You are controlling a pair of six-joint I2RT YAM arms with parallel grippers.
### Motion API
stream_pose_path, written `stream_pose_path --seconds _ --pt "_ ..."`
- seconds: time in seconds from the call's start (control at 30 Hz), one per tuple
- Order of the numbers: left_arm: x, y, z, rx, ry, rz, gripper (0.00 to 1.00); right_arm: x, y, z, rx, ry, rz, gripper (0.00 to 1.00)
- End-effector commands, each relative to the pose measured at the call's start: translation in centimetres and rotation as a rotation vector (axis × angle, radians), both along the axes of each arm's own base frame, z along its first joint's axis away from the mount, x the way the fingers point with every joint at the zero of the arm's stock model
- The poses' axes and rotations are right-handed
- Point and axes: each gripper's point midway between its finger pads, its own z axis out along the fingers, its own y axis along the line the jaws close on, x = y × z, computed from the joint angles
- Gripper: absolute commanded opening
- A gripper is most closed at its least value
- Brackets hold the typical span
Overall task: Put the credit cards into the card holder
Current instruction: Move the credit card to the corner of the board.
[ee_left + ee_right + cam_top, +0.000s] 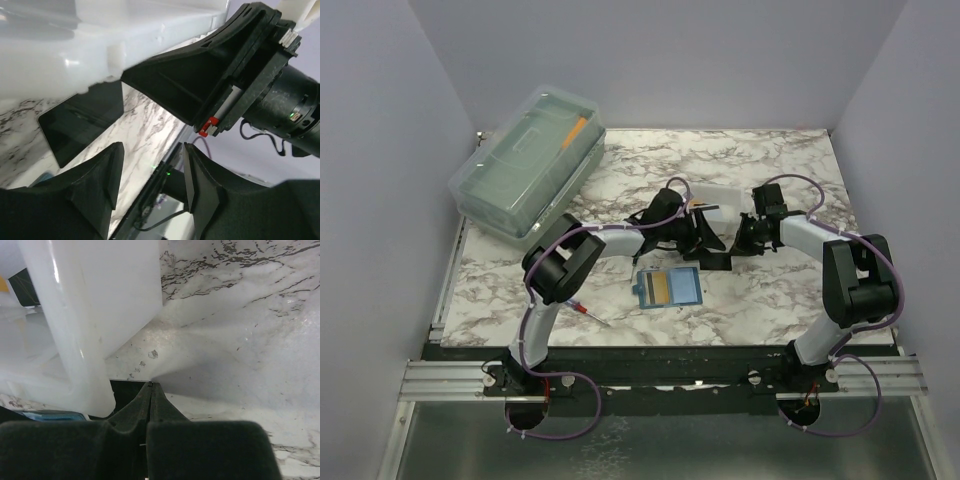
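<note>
The teal card holder [668, 287] lies open on the marble table with a yellow card [660, 288] in it. A sliver of it shows as teal [50, 415]. A dark card [715, 262] [80, 125] [125, 395] lies just behind it, below both grippers. My left gripper [698, 240] [152, 150] is open with nothing between its fingers, hovering over the table beside the dark card. My right gripper [742, 243] [151, 385] is shut, its tips at the dark card's corner. The right gripper's fingers [200, 65] reach across the left wrist view.
A translucent white tray [722, 198] [100, 40] [90, 315] stands right behind the grippers, a bit of orange [698, 206] at its left end. A big clear lidded box [525, 165] sits at the back left. A small red-tipped tool [588, 312] lies near the left arm.
</note>
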Motion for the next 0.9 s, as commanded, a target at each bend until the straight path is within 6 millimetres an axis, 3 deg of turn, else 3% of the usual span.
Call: stream_pose_path --seconds 0.0,0.1,0.23,0.37,0.53,0.87 --pt "0.2 1.8 0.3 0.118 -0.139 -0.024 0.57 -2.6 -0.6 -2.0 -0.032 0.095 0.025 0.00" --pt "0.6 2.9 0.8 0.132 -0.179 -0.016 0.57 -2.2 -0.5 -1.0 -0.035 0.061 0.051 0.00" --pt "0.4 4.1 2.0 0.155 -0.241 -0.038 0.57 -1.1 -0.8 2.0 -0.069 -0.046 0.056 0.04" --pt "-0.2 6.2 3.3 0.180 -0.274 -0.037 0.57 -0.3 0.2 3.6 -0.084 -0.092 0.080 0.24" --pt "-1.2 8.9 4.9 0.198 -0.308 -0.023 0.57 0.6 1.8 2.8 -0.109 -0.051 0.086 0.39" --pt "-2.2 12.9 8.3 0.217 -0.421 0.024 0.59 1.3 2.8 -1.0 -0.203 -0.005 0.036 0.50"
